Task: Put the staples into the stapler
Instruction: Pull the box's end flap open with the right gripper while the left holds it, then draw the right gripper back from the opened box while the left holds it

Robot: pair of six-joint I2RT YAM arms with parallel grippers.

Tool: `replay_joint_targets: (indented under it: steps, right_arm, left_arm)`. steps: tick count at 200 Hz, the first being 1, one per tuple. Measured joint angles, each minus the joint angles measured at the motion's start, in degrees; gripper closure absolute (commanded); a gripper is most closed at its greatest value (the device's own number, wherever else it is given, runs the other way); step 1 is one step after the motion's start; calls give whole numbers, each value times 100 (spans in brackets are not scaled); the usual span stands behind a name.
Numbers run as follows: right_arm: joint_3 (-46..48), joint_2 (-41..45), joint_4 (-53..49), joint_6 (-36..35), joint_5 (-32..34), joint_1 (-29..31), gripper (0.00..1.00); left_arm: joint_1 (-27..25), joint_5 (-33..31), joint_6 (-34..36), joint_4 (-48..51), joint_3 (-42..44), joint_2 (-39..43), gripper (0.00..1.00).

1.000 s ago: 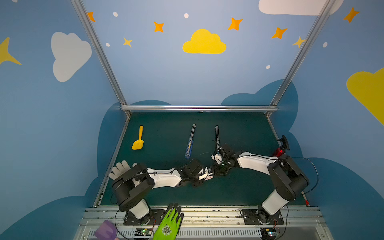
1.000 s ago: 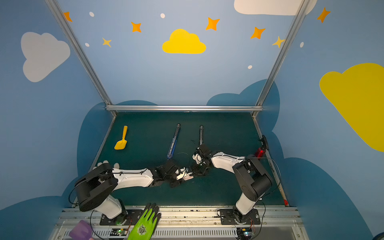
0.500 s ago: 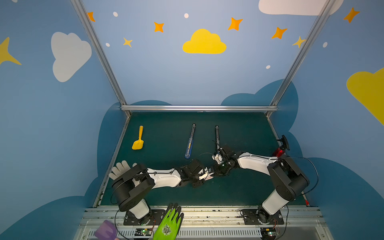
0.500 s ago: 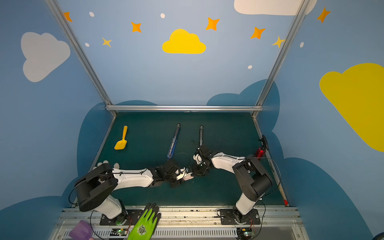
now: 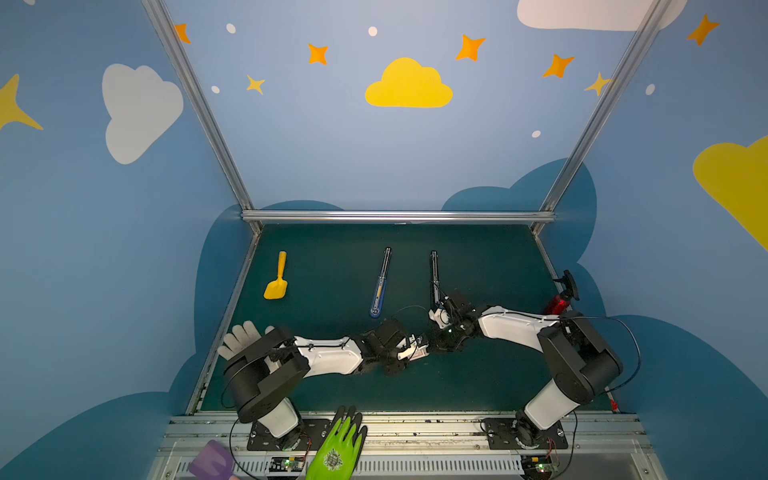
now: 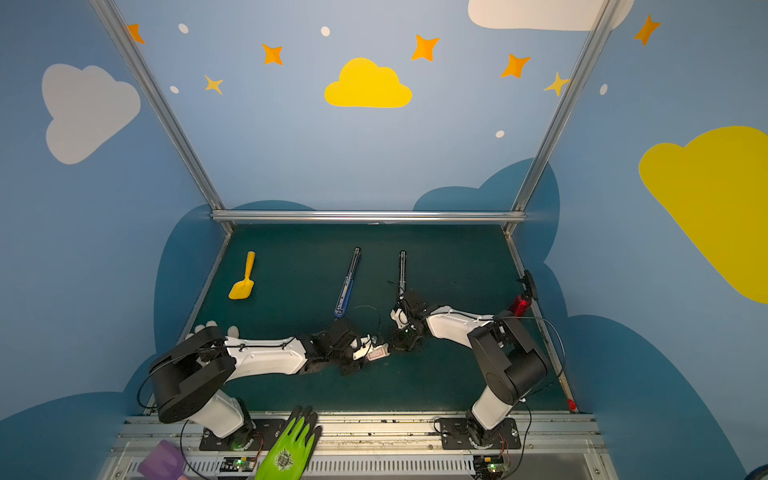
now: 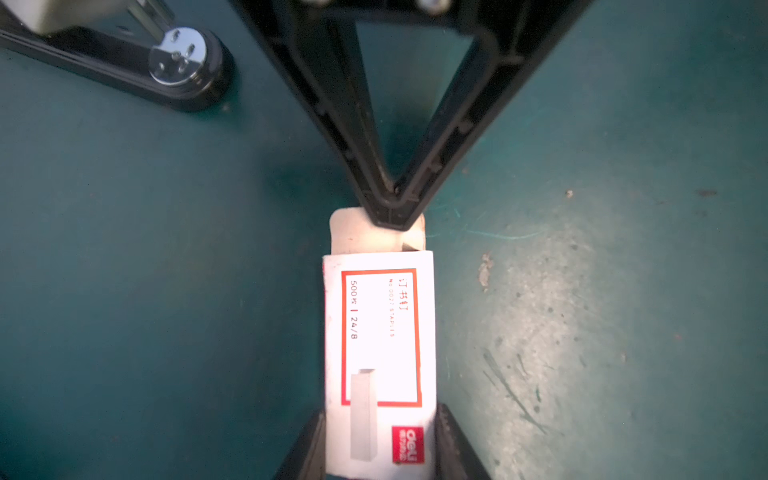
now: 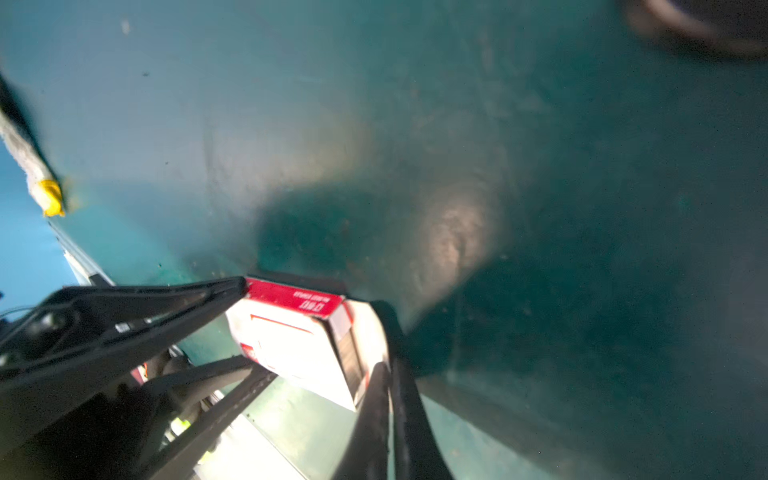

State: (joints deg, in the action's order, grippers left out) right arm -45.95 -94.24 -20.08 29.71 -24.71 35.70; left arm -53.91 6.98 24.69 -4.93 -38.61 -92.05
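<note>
My left gripper (image 7: 380, 415) is shut on the staples box (image 7: 380, 332), a small white box with a red label, held low over the mat; it also shows in both top views (image 5: 419, 352) (image 6: 377, 354). The box's end flap (image 7: 353, 228) stands open. My right gripper (image 7: 392, 208) (image 8: 388, 361) meets it from the other side, jaws shut on that flap. No loose staples show. A black stapler (image 5: 434, 274) lies opened flat just behind my right gripper (image 5: 436, 345), its chrome anvil (image 7: 178, 58) in the left wrist view. A blue stapler (image 5: 380, 286) lies opened flat to its left.
A yellow scoop (image 5: 275, 286) lies at the mat's left. A red and black tool (image 5: 559, 301) sits at the right edge. A white glove (image 5: 241, 338) rests by the left arm; a green glove (image 5: 336, 449) and a purple object (image 5: 212, 461) lie on the front rail.
My right gripper's jaws have closed onto the box's flap. Both arms have hardly moved, and the left gripper keeps its hold on the box.
</note>
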Motion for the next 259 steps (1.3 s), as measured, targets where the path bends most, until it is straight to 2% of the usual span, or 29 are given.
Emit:
replay_joint_targets:
  steps: [95,121,259]
  right_arm:
    - [256,256,-94,-20,-20,-348,100]
    - [284,293,-122,-31,-44,-400,100]
    - [356,557,-439,-129,326,-767,100]
  left_arm:
    - [-72,90,20,-286,-63,-188,62]
    - [-76,114,37,-319,-63,-203,59]
    - [-76,149,37,-278,-98,-227,58]
